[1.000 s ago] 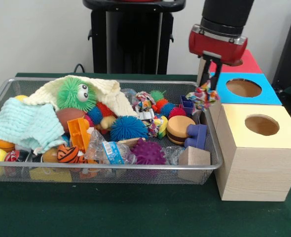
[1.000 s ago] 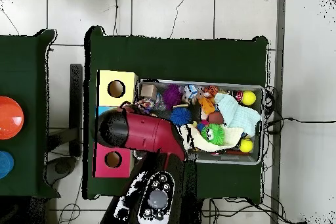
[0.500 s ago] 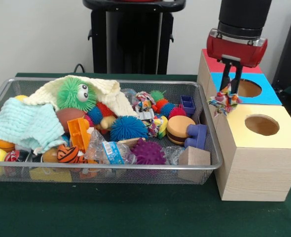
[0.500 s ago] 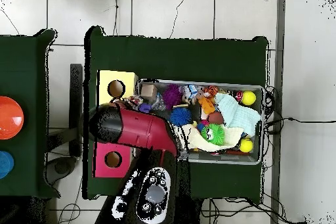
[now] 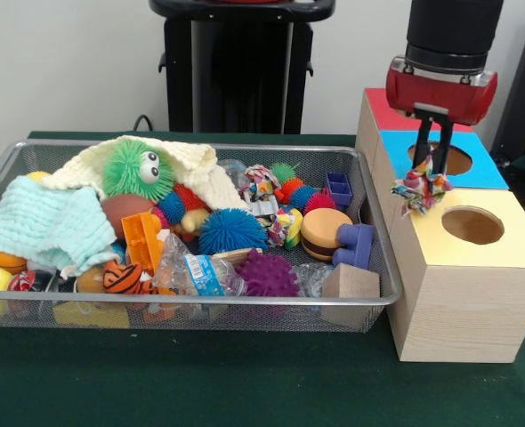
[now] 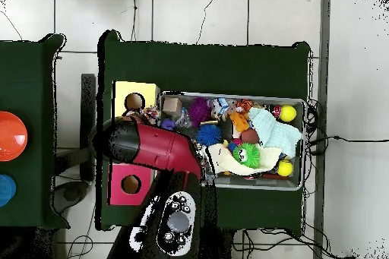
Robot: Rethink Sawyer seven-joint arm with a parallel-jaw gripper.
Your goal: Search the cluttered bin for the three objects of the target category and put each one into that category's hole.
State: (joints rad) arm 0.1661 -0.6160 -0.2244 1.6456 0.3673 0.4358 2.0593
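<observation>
Confetti lump hangs beside yellow box's hole.

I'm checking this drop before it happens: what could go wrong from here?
1. The gripper holds the confetti lump over the left edge of the yellow-topped box, short of the hole; released here, it would likely land on the lid or fall beside the bin.
2. The blue-topped box's opening lies just behind, so a small drift could drop it there.
</observation>
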